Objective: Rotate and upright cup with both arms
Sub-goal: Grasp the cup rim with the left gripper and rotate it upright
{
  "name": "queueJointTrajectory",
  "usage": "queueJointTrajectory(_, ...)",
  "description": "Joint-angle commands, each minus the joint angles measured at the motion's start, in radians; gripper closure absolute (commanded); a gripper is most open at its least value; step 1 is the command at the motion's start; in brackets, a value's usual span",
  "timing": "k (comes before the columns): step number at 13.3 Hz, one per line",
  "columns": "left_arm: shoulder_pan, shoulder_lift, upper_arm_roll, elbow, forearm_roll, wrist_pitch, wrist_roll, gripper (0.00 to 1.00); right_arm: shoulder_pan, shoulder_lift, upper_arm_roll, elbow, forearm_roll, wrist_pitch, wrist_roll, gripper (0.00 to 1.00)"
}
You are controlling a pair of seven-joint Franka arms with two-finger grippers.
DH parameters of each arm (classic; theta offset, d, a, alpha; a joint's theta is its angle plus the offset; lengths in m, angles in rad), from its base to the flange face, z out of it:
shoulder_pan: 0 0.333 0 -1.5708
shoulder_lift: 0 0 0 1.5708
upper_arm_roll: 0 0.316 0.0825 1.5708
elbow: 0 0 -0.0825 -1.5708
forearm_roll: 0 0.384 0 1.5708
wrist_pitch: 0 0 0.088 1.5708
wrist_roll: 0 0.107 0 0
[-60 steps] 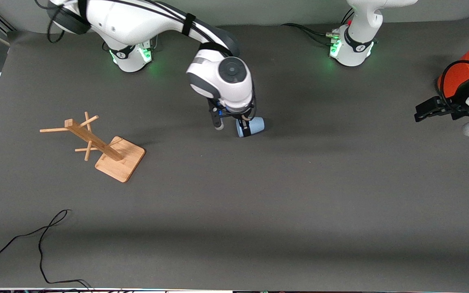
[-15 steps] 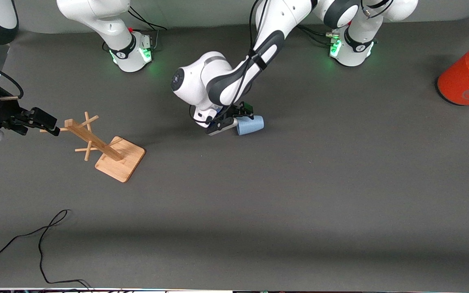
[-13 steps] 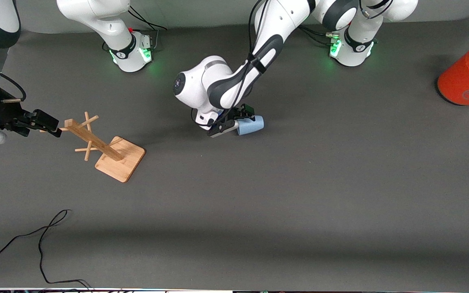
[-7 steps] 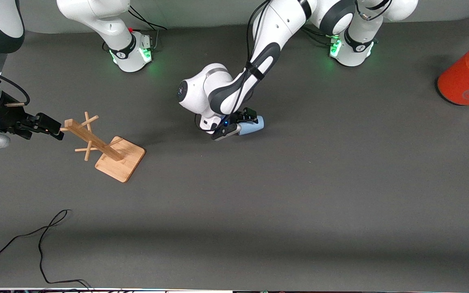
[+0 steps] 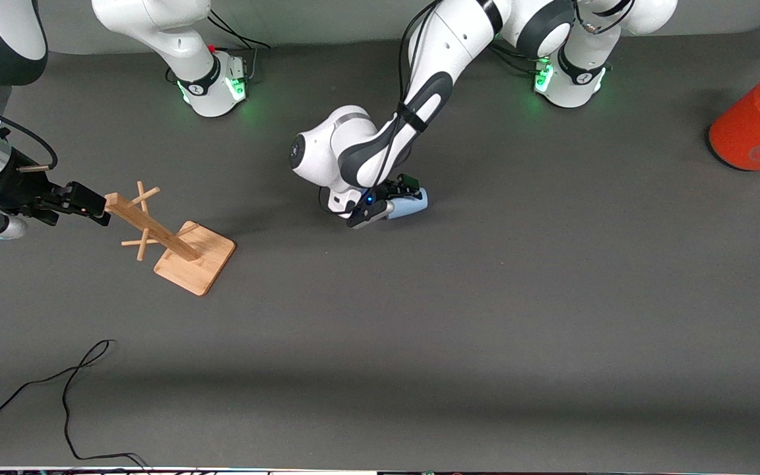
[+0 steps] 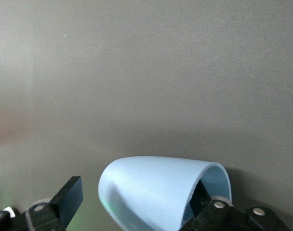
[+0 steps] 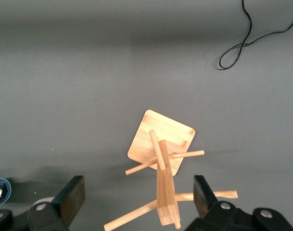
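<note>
You have the cup (image 5: 410, 204) lying on its side on the bench (image 5: 485, 297), about midway between the two arm bases and a little nearer the front camera than they are; its mouth faces the right arm's end of the bench and its narrow base faces the left arm's end. Your left gripper (image 5: 380, 203) is down at the cup's mouth; in the left wrist view the cup (image 6: 156, 192) sits between the spread fingers, one finger (image 6: 69, 199) standing clear of the outer wall with a gap and the other finger (image 6: 200, 201) reaching into the mouth; the gripper (image 6: 134, 204) is fairly wide and, as far as that view shows, not yet clamped on the wall. Your right gripper (image 5: 83, 201) hangs over the right arm's end of the bench, just beside the top of the wooden rack (image 5: 169, 241); in the right wrist view its fingers (image 7: 71, 197) are wide apart and hold nothing, with the rack's post (image 7: 166, 195) showing between them below; the rack stands on its square base, well apart from the cup. An orange-red can (image 5: 753, 128) stands at the left arm's end of the bench; a black cable (image 5: 66, 396) lies near the front edge.
</note>
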Motion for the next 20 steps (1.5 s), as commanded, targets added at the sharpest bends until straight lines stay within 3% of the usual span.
queueJointTrajectory(1,-0.011,-0.017,0.005,0.008,0.004,-0.039,-0.062,0.44,0.005,-0.022,0.0,-0.023,0.004,-0.014,-0.008,0.0)
queueJointTrajectory(3,-0.011,-0.018,0.002,0.008,0.0,-0.04,-0.068,0.76,0.005,-0.019,0.0,-0.026,0.004,-0.013,-0.006,0.0)
queueJointTrajectory(5,-0.01,-0.018,0.002,0.008,-0.002,-0.04,-0.099,0.96,0.005,-0.016,0.002,-0.024,0.004,-0.01,-0.006,0.0)
queueJointTrajectory(6,-0.01,-0.018,0.002,0.01,-0.005,-0.04,-0.104,1.0,0.005,-0.011,0.002,-0.024,0.004,-0.008,-0.006,0.0)
queueJointTrajectory(12,0.027,-0.084,0.006,0.033,-0.052,-0.069,-0.088,1.0,0.005,-0.004,0.002,-0.036,0.001,-0.005,-0.006,0.0)
queueJointTrajectory(16,0.151,-0.274,0.005,0.001,-0.178,-0.065,0.063,1.0,0.017,-0.013,0.0,-0.036,0.001,-0.002,0.012,0.0)
queueJointTrajectory(18,0.232,-0.442,0.002,-0.144,-0.241,0.016,0.14,1.0,0.017,-0.016,0.0,-0.035,0.001,0.009,0.012,0.0)
queueJointTrajectory(20,0.28,-0.651,0.002,-0.418,-0.266,0.196,0.212,1.0,0.016,-0.02,-0.006,-0.039,0.007,0.035,0.012,0.0)
